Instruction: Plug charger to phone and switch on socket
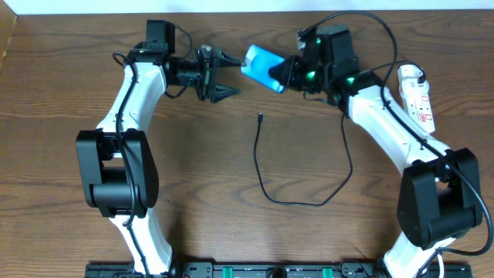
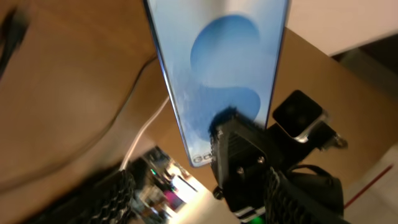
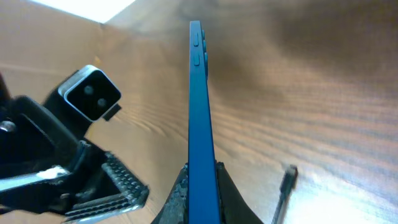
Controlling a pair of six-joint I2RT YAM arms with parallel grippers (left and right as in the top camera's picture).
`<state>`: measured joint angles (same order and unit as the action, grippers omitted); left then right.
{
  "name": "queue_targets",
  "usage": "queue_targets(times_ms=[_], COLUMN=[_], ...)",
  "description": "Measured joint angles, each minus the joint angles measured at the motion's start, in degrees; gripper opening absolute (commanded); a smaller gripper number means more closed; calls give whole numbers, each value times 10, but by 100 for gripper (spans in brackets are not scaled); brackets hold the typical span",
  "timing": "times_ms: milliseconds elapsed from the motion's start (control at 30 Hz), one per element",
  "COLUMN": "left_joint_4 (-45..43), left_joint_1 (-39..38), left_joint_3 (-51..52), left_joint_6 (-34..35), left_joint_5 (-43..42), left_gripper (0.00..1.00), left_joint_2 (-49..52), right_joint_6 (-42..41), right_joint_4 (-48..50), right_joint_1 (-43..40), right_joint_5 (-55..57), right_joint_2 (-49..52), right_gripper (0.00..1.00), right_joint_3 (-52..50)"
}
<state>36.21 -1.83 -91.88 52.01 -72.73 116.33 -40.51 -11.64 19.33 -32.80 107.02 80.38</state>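
The phone (image 1: 261,65), light blue screen, is held off the table at the back centre by my right gripper (image 1: 282,75), which is shut on its lower end. In the right wrist view the phone (image 3: 199,106) stands edge-on between the jaws (image 3: 199,193). My left gripper (image 1: 225,73) is open and empty, its fingers spread just left of the phone. In the left wrist view the screen (image 2: 224,68) faces it. The charger, a thin black cable (image 1: 266,185), lies on the table with its connector (image 1: 261,117) free below the phone. The socket, a white power strip (image 1: 417,94), lies at the far right.
The cable loops across the table's middle and runs up behind the right arm. The connector (image 3: 285,186) lies on the wood just below the phone. The left gripper's fingers (image 3: 106,186) sit close to the phone's left.
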Motion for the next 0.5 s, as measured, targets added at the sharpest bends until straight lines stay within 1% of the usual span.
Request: queue_targets(times_ms=[200, 333, 400, 500], left_joint_4=[-124, -222, -296, -360], left_joint_1=[0, 0, 0, 0], left_joint_3=[0, 0, 0, -1], left_joint_6=[-3, 35, 59, 98], left_joint_5=[5, 7, 9, 13], left_gripper=[69, 68, 69, 68], left_joint_2=[0, 0, 0, -1], right_joint_6=[-111, -218, -273, -331], right_joint_4=[83, 160, 198, 215], right_joint_1=[-21, -23, -20, -11], right_joint_5=[-15, -21, -23, -25], right_joint_2=[0, 0, 0, 0], right_gripper=[1, 1, 1, 1], right_joint_3=[0, -1, -1, -1])
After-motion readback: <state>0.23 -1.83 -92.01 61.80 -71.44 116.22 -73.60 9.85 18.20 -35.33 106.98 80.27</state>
